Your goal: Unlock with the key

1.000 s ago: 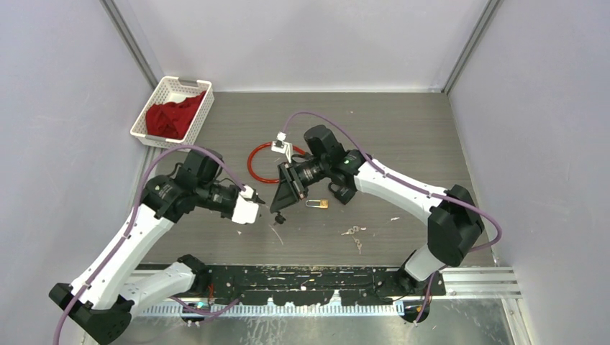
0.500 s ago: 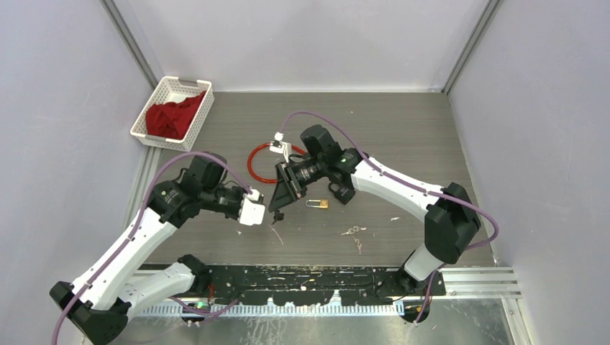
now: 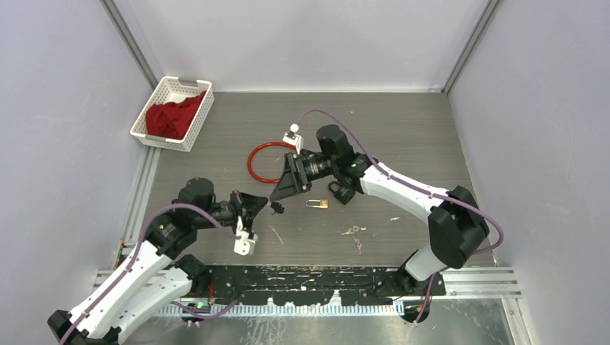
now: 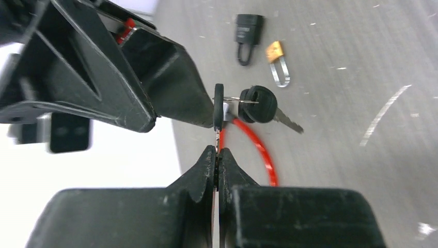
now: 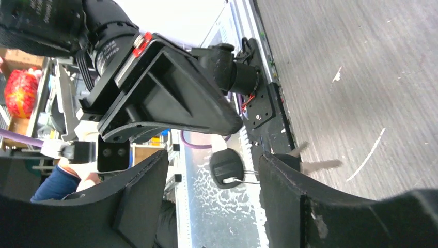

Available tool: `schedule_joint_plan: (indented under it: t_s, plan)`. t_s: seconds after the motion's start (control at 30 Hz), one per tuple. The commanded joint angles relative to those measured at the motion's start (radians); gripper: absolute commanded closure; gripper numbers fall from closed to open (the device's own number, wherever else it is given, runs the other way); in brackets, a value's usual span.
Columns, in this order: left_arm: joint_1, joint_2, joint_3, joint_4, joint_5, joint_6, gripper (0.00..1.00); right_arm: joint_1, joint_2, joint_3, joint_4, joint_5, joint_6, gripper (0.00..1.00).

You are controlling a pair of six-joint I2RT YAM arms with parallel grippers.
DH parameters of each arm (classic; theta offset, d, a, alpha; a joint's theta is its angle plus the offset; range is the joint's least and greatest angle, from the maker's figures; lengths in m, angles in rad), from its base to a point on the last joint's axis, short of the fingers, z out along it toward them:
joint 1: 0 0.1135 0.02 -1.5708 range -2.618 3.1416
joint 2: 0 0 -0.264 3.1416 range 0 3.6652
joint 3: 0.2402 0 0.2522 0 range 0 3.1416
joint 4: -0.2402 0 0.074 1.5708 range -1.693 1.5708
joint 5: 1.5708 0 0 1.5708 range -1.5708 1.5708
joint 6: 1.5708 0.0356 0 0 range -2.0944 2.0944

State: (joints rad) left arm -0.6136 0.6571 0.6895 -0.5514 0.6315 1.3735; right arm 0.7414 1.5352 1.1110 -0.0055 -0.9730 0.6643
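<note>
Two keys [image 3: 275, 208] hang on one thin wire ring, held up off the table [image 3: 403, 144] near the middle of the top view, where the two arms' fingertips meet. The left gripper [image 4: 217, 155] is clamped tight on the metal blade of the first key [image 4: 219, 106]. In the left wrist view its flat black head stands edge-on at 12 o'clock from the fingertips. The second key [image 4: 261, 103] has a rounded black plastic head and a bare silver blade. It dangles at 3 o'clock of the first, with its blade pointing toward 4 o'clock. Any lettering on the heads is too blurred to read.

The right gripper [image 5: 213, 157] has its jaws spread wide, one finger on each side of the rounded key head, gripping nothing. Whether the wire ring brushes a finger cannot be told.

At 3 o'clock from the keys, the brass padlock [image 3: 319, 203] lies flat on the table. It has a small gold body and a long silver shackle. The black padlock [image 3: 337, 190] lies just beside it at its 1 o'clock. No marking on either body is legible.

A red ring [image 3: 267, 162] lies at 11 o'clock from the keys. A white basket [image 3: 202, 116] holding a red cloth [image 3: 169, 118] sits in the table's 10 o'clock corner.
</note>
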Motion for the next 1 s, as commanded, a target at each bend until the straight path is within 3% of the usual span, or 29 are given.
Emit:
schedule_joint_plan:
  t_s: [0.0,0.1,0.23,0.4,0.6,0.77,0.97]
  plan:
    - [-0.003,-0.064,-0.095,0.381,0.046,0.205,1.0,-0.025,-0.058,-0.045,0.202,-0.036,0.131,0.31]
    - [-0.003,-0.074,-0.158,0.527,0.068,0.266,1.0,-0.024,-0.06,-0.075,0.255,-0.041,0.166,0.31]
    - [-0.003,-0.066,-0.165,0.595,0.088,0.296,1.0,-0.025,-0.067,-0.114,0.376,-0.06,0.251,0.4]
    - [-0.003,-0.066,-0.163,0.597,0.082,0.334,1.0,-0.045,-0.099,-0.184,0.525,-0.075,0.368,0.6]
    - [-0.003,-0.069,-0.183,0.619,0.081,0.38,1.0,-0.075,-0.173,-0.287,0.71,-0.048,0.499,0.62]
    - [-0.003,-0.071,-0.192,0.619,0.095,0.413,1.0,-0.077,-0.189,-0.314,0.734,-0.016,0.518,0.72]
    - [-0.003,-0.068,-0.202,0.622,0.102,0.449,1.0,-0.078,-0.181,-0.314,0.747,0.016,0.537,0.97]
